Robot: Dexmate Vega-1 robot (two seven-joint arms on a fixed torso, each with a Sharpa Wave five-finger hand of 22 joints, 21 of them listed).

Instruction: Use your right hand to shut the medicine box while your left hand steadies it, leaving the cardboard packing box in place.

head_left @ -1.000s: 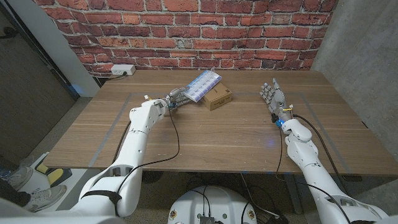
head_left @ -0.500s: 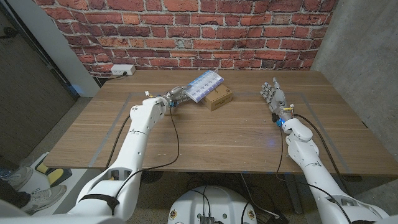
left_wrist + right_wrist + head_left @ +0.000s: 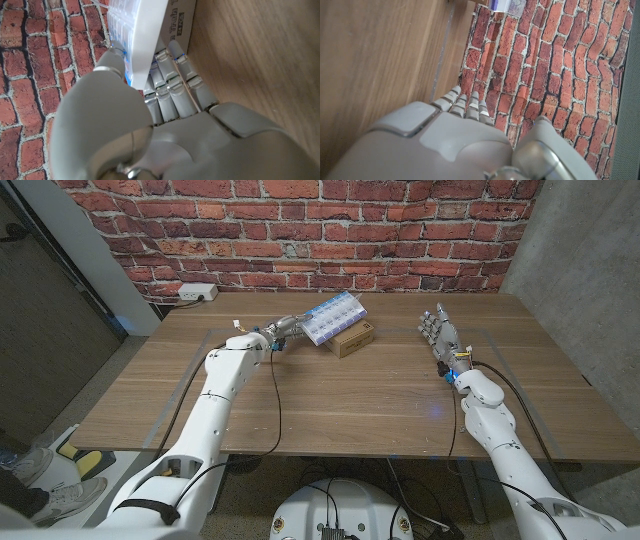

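Wooden table [image 3: 330,395], head view. My right hand [image 3: 438,335] is at the right side of the table, well apart from both boxes, fingers straight and close together with nothing in them; the right wrist view shows the same fingers [image 3: 462,106] stretched out along the table toward the brick wall [image 3: 300,230].

Farther back, left of centre, my left hand [image 3: 283,330] grips the medicine box [image 3: 331,316] by its left end. In the left wrist view the thumb [image 3: 114,57] is on one face of the white tray and the fingers [image 3: 175,80] on the other.

The medicine box is a flat white-and-clear tray with rows of small compartments, tilted, its right part over the cardboard packing box [image 3: 350,339]. I cannot tell whether they touch. A power strip [image 3: 196,293] lies at the far left edge.
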